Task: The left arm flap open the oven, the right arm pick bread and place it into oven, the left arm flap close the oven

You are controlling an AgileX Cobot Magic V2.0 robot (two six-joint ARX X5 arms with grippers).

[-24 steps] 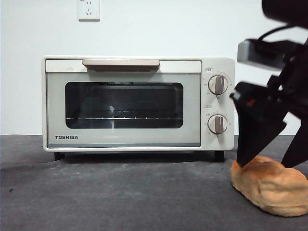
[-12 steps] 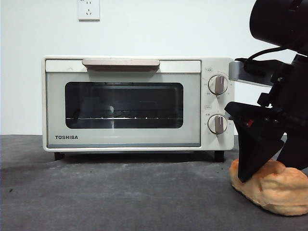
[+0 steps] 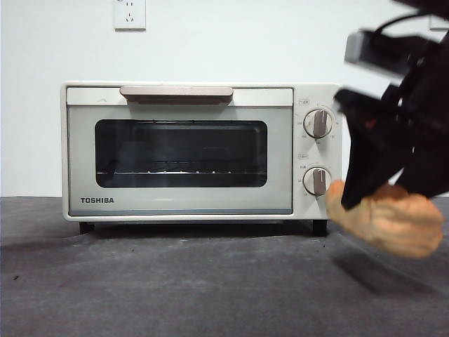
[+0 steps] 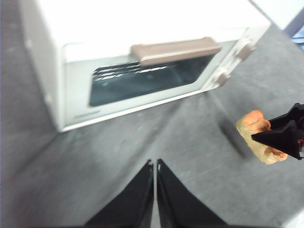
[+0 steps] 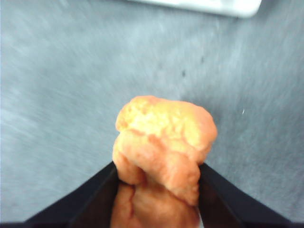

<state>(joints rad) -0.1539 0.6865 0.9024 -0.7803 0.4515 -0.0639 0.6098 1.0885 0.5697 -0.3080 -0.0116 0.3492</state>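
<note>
The step in hand is judged to be the pick of the bread, though the oven point(image 3: 179, 151) at the left and centre of the front view is seen with its door shut and its beige handle point(image 3: 176, 93) up against the top edge. The opening flap is therefore judged not yet done, and it is called for before the loaf can be placed inside on the wire rack.

In the left wrist view, the left gripper point(image 4: 155, 167) is seen near the lower centre of the frame, above the grey table point(image 3: 175, 281), well apart from the oven, with its 2 jaws pressed together and nothing between them.

At the right of the front view, the right gripper point(image 3: 382, 193) is reached down from the upper right corner. Its 2 jaws are clamped on the bread point(image 3: 393, 221), which is held clear of the table, its shadow below it, just beside the oven's lower knob point(image 3: 317, 181).
</note>
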